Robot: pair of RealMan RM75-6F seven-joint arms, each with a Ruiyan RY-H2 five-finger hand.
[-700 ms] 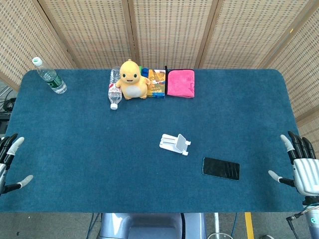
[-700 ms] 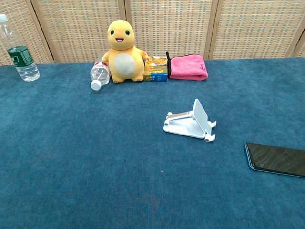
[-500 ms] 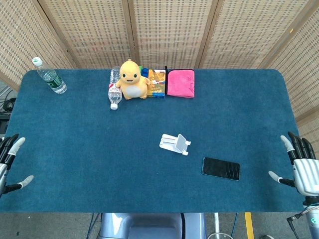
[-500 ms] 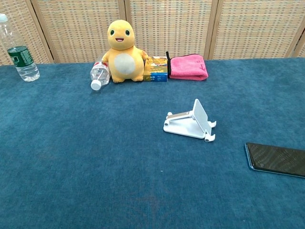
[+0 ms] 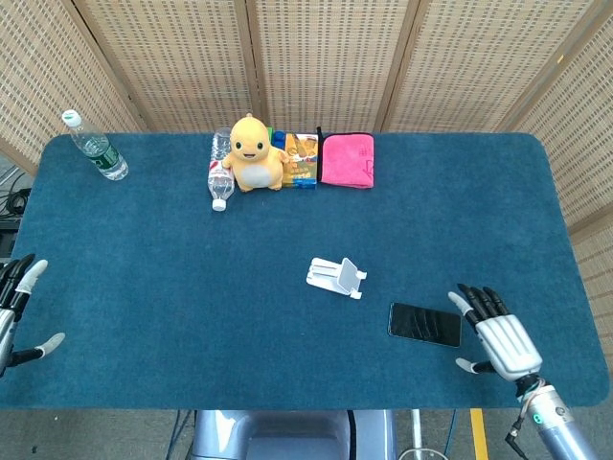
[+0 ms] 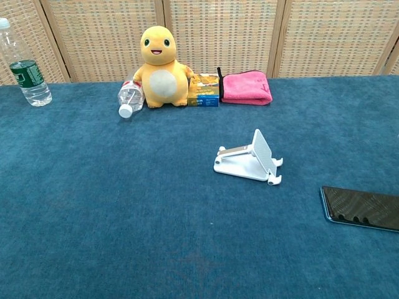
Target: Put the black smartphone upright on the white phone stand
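Observation:
The black smartphone [image 5: 424, 324] [image 6: 363, 208] lies flat, screen up, on the blue table at the right front. The white phone stand [image 5: 336, 277] [image 6: 250, 159] sits unfolded near the table's middle, left of and beyond the phone. My right hand [image 5: 499, 337] hovers open just right of the phone, fingers spread and pointing toward it, apart from it. At the left table edge my left hand [image 5: 13, 312] is open, far from both. The chest view shows neither hand.
Along the back stand a yellow plush toy [image 5: 253, 153], a lying water bottle [image 5: 219, 172], a small colourful box [image 5: 301, 160] and a folded pink cloth [image 5: 347, 159]. An upright water bottle [image 5: 95, 146] stands at the far left corner.
My right hand has moved in from the right table edge to a spot beside the phone. The phone, the stand and my left hand have stayed put.

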